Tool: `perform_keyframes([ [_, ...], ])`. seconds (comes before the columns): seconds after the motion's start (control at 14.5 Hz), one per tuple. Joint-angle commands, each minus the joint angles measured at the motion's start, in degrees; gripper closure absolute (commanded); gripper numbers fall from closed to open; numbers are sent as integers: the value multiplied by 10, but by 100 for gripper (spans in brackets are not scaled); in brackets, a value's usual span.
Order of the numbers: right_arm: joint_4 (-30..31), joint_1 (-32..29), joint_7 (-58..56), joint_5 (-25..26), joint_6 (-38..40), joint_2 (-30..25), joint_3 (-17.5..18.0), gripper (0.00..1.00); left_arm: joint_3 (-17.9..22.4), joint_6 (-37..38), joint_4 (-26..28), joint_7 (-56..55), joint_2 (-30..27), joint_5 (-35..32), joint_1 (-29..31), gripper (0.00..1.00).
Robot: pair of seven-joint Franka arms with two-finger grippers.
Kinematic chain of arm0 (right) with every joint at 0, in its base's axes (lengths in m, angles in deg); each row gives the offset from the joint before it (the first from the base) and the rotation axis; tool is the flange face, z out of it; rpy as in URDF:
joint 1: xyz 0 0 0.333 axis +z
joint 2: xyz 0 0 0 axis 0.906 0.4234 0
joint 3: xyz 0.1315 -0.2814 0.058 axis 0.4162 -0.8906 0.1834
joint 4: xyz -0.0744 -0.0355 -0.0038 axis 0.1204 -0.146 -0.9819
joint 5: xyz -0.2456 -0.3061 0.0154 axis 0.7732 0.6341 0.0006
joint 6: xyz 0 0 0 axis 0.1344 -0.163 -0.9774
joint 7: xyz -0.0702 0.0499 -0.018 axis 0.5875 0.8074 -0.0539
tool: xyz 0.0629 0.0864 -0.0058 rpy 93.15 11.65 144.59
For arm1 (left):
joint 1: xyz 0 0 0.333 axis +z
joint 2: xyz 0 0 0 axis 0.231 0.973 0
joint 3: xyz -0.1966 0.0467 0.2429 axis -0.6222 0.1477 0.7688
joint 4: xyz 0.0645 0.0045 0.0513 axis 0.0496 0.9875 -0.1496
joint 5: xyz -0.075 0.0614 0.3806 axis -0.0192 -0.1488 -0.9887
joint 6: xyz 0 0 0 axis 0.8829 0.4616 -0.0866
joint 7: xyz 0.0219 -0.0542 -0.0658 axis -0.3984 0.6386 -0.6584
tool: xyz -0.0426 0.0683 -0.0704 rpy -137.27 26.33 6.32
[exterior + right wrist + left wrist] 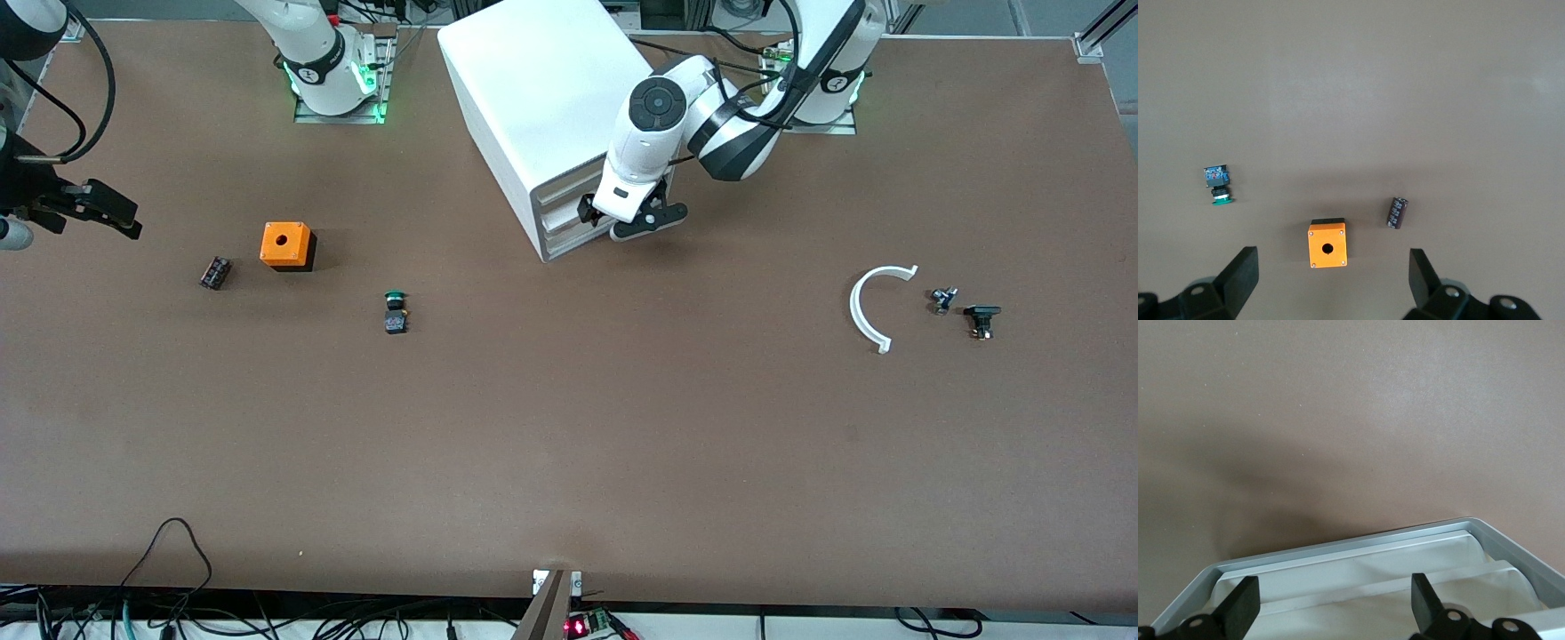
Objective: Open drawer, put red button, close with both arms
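The white cabinet [542, 98] stands at the middle of the table near the bases. Its three cream drawer fronts [562, 215] look pushed in. My left gripper [629, 219] is open and empty right at the drawer fronts, at the corner toward the left arm's end. In the left wrist view its open fingers [1239, 607] straddle a cream drawer front [1358, 600] inside the cabinet's grey frame [1338, 547]. My right gripper [96, 206] is open and empty, up over the right arm's end of the table; it also shows in its own wrist view [1331, 283]. The red button is not in view.
An orange box with a hole [286, 245] [1327, 244], a small dark cylinder [215, 272] [1397, 212] and a green-capped button [396, 312] [1219, 185] lie toward the right arm's end. A white arc [867, 307] and two small dark parts [981, 320] lie toward the left arm's end.
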Motion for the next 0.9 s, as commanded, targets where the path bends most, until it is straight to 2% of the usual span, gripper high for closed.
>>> perform_keyframes([
  [0.0,-14,0,2,-10,7,5,0,0,6,6,-1,-4,-20,-15,10,0],
  [0.14,-13,0,4,-10,7,5,0,0,36,37,-11,-4,-60,-18,36,0],
  [0.28,-14,0,5,-8,21,3,1,0,46,42,-36,-4,-75,-19,72,0],
  [0.48,-17,2,3,-8,23,5,0,0,91,44,-74,-3,-99,-19,84,0],
  [0.62,-19,1,1,-10,23,5,0,0,124,113,-115,11,-117,-20,86,0],
  [0.83,-19,1,1,-10,23,6,0,0,152,249,-187,101,-127,-19,86,0],
])
